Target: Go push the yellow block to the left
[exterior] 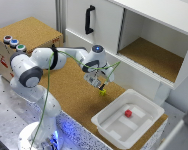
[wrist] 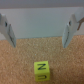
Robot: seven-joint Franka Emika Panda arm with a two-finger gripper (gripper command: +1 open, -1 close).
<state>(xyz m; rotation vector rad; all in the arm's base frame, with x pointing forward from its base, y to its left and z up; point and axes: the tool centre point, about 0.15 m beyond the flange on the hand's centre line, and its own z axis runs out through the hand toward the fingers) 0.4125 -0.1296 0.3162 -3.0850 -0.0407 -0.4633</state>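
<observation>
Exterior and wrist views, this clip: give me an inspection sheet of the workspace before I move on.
Surface: cork board, bare around the block.
Job's things: yellow block on the cork, apart from the fingers, letters on its faces.
Clutter: red block inside white tray.
Grippers: gripper open, above the yellow block, empty.
Cables: green cable along the arm.
Surroundings: white cabinet, one compartment open; button box.

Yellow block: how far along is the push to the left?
Approach isn't done yet: the gripper hangs well above the yellow block on the cork surface. In the wrist view the fingers are spread, the block untouched. Left: the rest of the approach, contact and the push itself.
</observation>
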